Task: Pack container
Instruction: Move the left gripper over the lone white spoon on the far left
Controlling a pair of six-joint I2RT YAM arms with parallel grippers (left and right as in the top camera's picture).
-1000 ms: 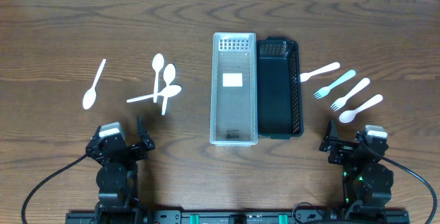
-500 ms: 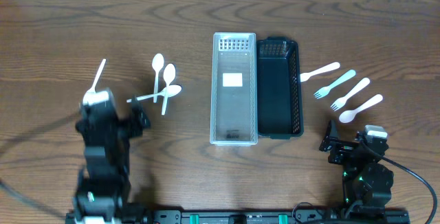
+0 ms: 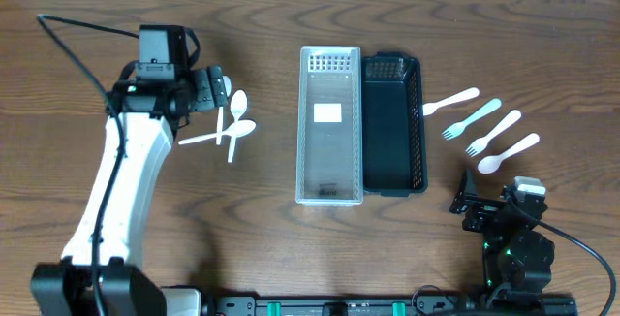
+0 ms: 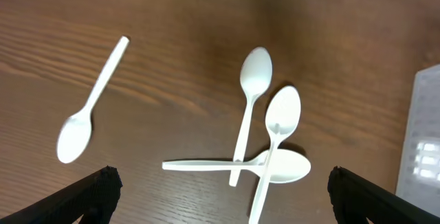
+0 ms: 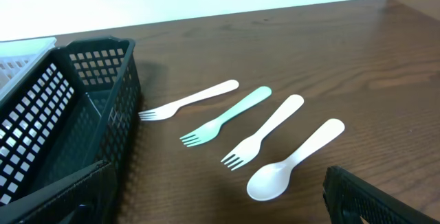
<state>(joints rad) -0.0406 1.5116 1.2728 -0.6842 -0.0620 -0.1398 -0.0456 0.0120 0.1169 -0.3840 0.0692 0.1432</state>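
Observation:
A clear plastic container (image 3: 329, 127) and a black mesh basket (image 3: 393, 122) stand side by side mid-table. Three white spoons (image 3: 232, 127) lie crossed left of them and also show in the left wrist view (image 4: 268, 141). A lone spoon (image 4: 89, 104) lies further left, hidden under the arm in the overhead view. My left gripper (image 3: 211, 91) is open and empty above the spoon pile (image 4: 220, 207). My right gripper (image 3: 467, 200) is open and empty near the front edge (image 5: 213, 207). A white fork (image 3: 450, 101), a teal fork (image 3: 472, 118), another white fork (image 3: 493, 132) and a white spoon (image 3: 509, 152) lie right of the basket.
The left arm's black cable (image 3: 77, 27) loops over the far left of the table. The black basket's wall (image 5: 103, 107) is close to the right gripper's left finger.
My left arm has risen from its rest at the front edge and reached forward over the spoon pile. The right arm has not moved. No cutlery has moved.

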